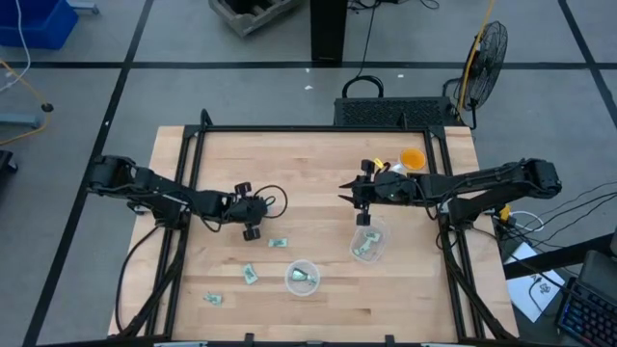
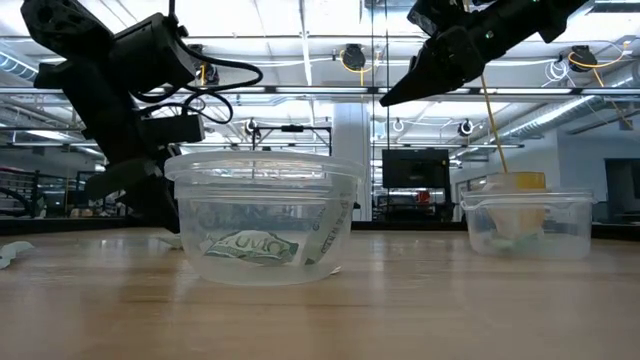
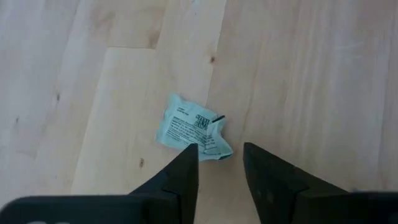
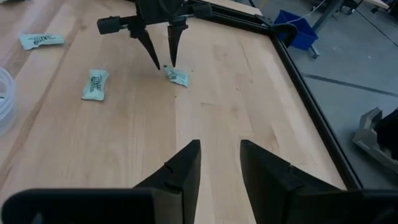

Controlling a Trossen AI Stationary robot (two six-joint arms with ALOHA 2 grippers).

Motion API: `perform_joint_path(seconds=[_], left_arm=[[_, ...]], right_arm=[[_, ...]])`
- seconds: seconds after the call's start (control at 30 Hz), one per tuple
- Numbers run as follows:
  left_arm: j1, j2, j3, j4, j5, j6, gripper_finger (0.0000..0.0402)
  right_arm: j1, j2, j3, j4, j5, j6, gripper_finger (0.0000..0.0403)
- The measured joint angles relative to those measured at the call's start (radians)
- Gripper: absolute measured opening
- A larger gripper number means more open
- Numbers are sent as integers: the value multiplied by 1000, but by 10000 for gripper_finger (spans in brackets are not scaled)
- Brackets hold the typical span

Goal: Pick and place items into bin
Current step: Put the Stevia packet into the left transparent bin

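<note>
Small green-and-white wrapped pieces lie on the wooden table (image 1: 318, 164): one (image 1: 279, 243) beside my left gripper, another (image 1: 250, 274), and a third (image 1: 213, 299) near the near edge. More sit inside two clear cups (image 1: 303, 278) (image 1: 367, 243). My left gripper (image 1: 253, 229) is open and points down. Its fingers stand just short of the nearest piece (image 3: 194, 130), which also shows in the right wrist view (image 4: 177, 76). My right gripper (image 1: 363, 217) is open and empty. It hangs above the table just beyond the right-hand cup.
An orange cup (image 1: 412, 159) stands near the far right corner, behind the right arm. A black frame rail (image 1: 318, 129) runs along the table's edges. In the low view the two clear cups (image 2: 265, 220) (image 2: 525, 220) stand in front. Bare wood lies between the arms.
</note>
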Motion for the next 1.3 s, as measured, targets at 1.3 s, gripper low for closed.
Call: perform_joint_path(seconds=[1.3], left_arm=[[54,68,0,96,-45,121,4]], right_arm=[[0,0,-1,-2,1,-4,105]])
